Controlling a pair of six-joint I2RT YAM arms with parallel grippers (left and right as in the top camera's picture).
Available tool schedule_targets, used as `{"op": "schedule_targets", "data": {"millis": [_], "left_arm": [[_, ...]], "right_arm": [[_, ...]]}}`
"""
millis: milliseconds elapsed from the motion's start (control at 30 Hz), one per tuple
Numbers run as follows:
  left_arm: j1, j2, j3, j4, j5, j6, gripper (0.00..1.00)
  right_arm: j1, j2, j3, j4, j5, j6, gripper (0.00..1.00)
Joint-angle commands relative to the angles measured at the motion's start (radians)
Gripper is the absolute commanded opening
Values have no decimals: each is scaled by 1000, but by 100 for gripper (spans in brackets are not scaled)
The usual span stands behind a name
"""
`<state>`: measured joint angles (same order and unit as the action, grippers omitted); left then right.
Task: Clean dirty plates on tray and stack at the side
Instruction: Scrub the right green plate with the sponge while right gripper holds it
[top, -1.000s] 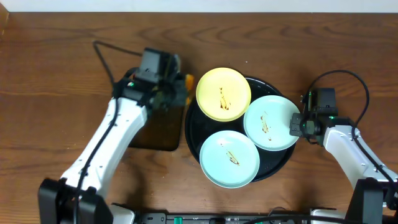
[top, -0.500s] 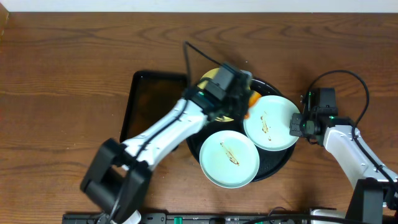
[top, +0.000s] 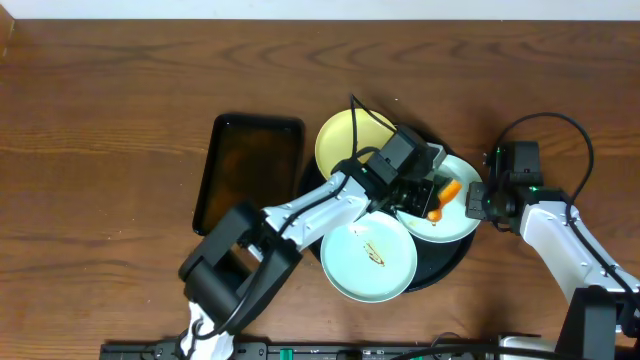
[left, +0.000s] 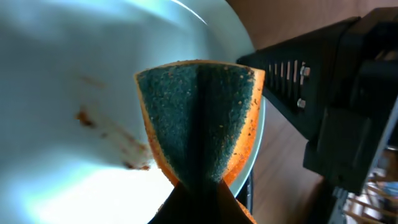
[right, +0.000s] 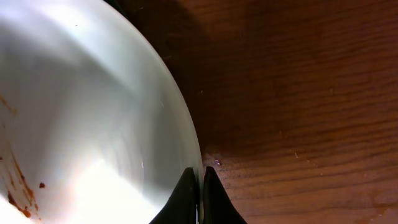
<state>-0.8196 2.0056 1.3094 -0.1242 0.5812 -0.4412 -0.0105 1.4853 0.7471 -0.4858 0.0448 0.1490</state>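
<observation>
Three plates: yellow plate (top: 345, 140), front plate (top: 369, 255) and right plate (top: 455, 222), all on the black tray (top: 447, 262).
Smears: brown, at the centre of the front and right plates.
Left gripper (left: 199, 198): clamped on a folded sponge (left: 198, 124), held over the right plate.
Right gripper (right: 200, 190): pinched together on the right plate's rim, beside the table (right: 298, 93).
Brown tray (top: 248, 175): left of the black tray.

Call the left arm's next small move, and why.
Probably press the sponge down onto the brown smears and wipe. The left jaws hold it over the mint plate, the smears are unwiped, and the right jaws pinch that plate's rim to steady it.
</observation>
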Motion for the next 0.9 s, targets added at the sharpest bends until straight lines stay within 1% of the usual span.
{"op": "schedule_targets", "data": {"millis": [0, 500, 567, 767, 867], "left_arm": [[-7, 23, 17, 11, 74, -28, 7], [-37, 106, 17, 18, 57, -51, 8], [-37, 106, 17, 17, 2, -50, 7], [3, 106, 17, 14, -289, -51, 7], [25, 106, 17, 19, -399, -51, 7]], "right_arm": [[-13, 7, -2, -12, 18, -4, 1], [-13, 7, -2, -13, 18, -4, 1], [-13, 7, -2, -13, 18, -4, 1], [-12, 7, -2, -27, 17, -4, 1], [-13, 7, -2, -30, 8, -4, 1]]}}
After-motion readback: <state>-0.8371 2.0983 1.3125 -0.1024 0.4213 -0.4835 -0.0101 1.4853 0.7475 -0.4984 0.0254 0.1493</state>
